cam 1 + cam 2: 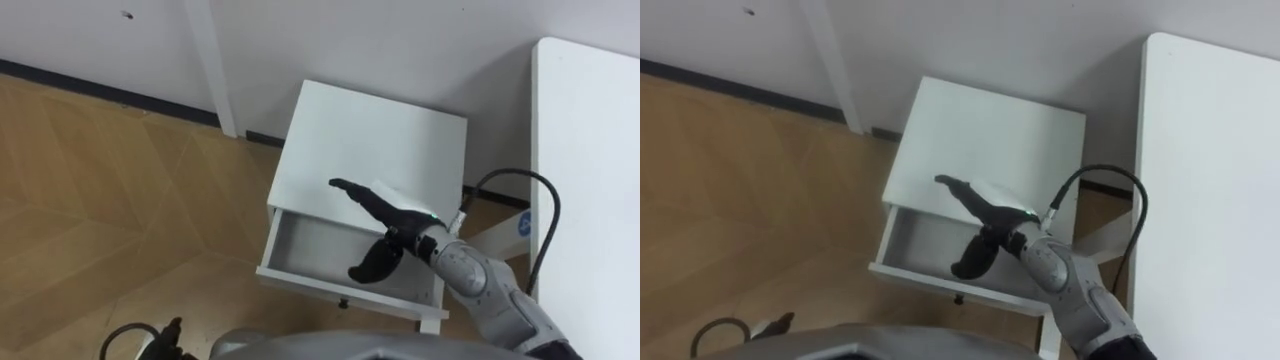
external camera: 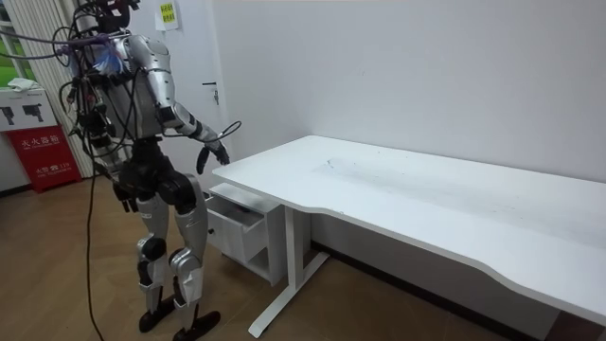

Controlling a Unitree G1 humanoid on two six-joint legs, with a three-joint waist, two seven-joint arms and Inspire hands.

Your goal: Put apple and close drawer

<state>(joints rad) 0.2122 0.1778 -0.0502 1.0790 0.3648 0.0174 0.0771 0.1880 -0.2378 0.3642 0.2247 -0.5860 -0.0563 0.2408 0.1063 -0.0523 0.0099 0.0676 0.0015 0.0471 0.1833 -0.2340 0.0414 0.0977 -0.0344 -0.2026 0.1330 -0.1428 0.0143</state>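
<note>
Right hand [image 1: 393, 224] hangs open, holding nothing, over the pulled-out drawer [image 1: 308, 246] of the white cabinet [image 1: 370, 140]. Where the apple is, I cannot tell. A crooked push could jam the drawer or pinch the hand

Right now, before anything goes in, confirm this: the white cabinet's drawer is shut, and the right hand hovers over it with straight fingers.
Not quite. The drawer is open, not shut, as the left eye view shows. The rest stands: the right hand hovers over it with straight fingers.
</note>
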